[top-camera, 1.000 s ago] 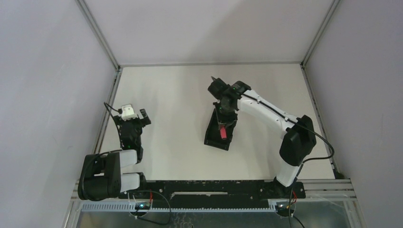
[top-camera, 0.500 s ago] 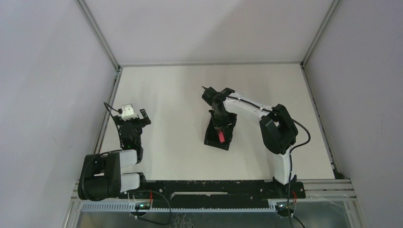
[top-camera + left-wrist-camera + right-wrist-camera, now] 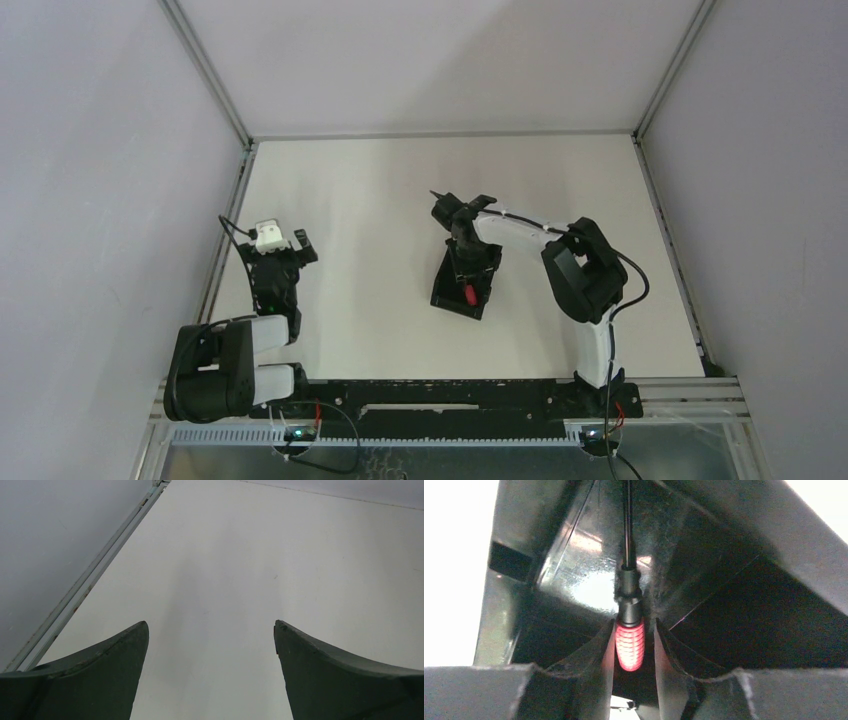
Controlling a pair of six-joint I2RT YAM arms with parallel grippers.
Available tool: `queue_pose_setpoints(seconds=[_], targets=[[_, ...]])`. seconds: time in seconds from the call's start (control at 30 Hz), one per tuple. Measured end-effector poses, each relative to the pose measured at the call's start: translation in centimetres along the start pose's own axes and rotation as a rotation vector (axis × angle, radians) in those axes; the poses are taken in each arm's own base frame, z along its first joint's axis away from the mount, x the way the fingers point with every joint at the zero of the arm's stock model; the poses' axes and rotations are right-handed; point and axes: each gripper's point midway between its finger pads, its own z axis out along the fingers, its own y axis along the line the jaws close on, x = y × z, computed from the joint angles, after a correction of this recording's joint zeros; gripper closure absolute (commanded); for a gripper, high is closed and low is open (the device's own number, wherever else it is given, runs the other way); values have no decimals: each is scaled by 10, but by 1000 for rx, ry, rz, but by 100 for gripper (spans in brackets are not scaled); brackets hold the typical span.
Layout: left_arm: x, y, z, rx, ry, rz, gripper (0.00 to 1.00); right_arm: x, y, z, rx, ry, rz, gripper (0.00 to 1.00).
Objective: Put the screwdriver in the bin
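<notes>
The black bin (image 3: 446,289) stands on the white table near the middle. My right gripper (image 3: 466,280) reaches down into it, slightly open around the red-pink handle of the screwdriver (image 3: 468,295). In the right wrist view the handle (image 3: 629,642) sits between my fingertips of the right gripper (image 3: 634,627). Its thin dark shaft points away over the bin's shiny black floor (image 3: 574,570). My left gripper (image 3: 279,248) rests open and empty at the left side of the table. In the left wrist view (image 3: 210,625) only bare table lies between its fingers.
A metal rail (image 3: 226,230) and grey walls border the table on the left, back and right. The right arm's elbow (image 3: 585,270) is raised well to the right of the bin.
My right arm has folded down and lowered the gripper with the screwdriver deeper into the bin. The left arm has not moved.
</notes>
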Motion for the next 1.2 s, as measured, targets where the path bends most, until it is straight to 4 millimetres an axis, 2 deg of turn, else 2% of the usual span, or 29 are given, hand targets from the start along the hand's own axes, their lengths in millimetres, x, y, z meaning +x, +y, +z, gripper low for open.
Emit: queue_pose_setpoints(seconds=[0.13, 0.2, 0.23, 0.27, 0.3, 0.37, 0.57, 0.67, 0.73, 0.8, 0.9, 0.97, 1.07, 1.2], targets=[[0, 0, 0, 0, 0, 0, 0, -3, 0, -6, -4, -21, 4, 49], [0, 0, 0, 0, 0, 0, 0, -6, -1, -15, -3, -42, 7, 40], [0, 0, 0, 0, 0, 0, 0, -8, -1, -22, -4, -58, 9, 31], [0, 0, 0, 0, 0, 0, 0, -11, -1, -30, -8, -79, 14, 13], [0, 0, 0, 0, 0, 0, 0, -15, -1, -40, -13, -107, 17, 2], [0, 0, 0, 0, 0, 0, 0, -22, -2, -65, -28, -175, 32, 0], [0, 0, 0, 0, 0, 0, 0, -32, -14, -166, -135, -486, 54, 0], [0, 0, 0, 0, 0, 0, 0, -23, -30, -212, -218, -667, 82, 0], [0, 0, 0, 0, 0, 0, 0, -14, -47, -227, -250, -759, 119, 0], [0, 0, 0, 0, 0, 0, 0, -5, -71, -230, -254, -831, 177, 0], [0, 0, 0, 0, 0, 0, 0, 8, -102, -215, -223, -878, 260, 0], [0, 0, 0, 0, 0, 0, 0, 15, -117, -195, -201, -891, 300, 0], [0, 0, 0, 0, 0, 0, 0, 37, -137, -154, -153, -874, 361, 0], [0, 0, 0, 0, 0, 0, 0, 58, -149, -119, -132, -873, 415, 0]])
